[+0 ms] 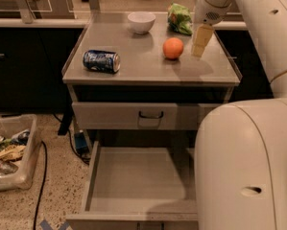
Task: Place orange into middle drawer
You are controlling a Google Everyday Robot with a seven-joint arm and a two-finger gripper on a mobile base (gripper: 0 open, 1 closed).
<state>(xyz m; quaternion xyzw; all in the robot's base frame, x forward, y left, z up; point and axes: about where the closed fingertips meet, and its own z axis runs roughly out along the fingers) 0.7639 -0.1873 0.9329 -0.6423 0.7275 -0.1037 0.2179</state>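
Observation:
The orange (173, 48) sits on the grey cabinet top (133, 68), right of centre. My gripper (197, 51) hangs from the white arm, pointing down just right of the orange, close beside it and holding nothing I can see. The middle drawer (138, 178) is pulled open below, its flat grey floor bare. My arm's large white body covers the drawer's right side.
A blue soda can (101, 61) lies on its side at the top's left. A white bowl (141, 22) and a green snack bag (180, 18) stand at the back. The shut top drawer front has a black handle (150, 115). A bin of rubbish (8, 152) and a cable (40, 186) are on the floor at left.

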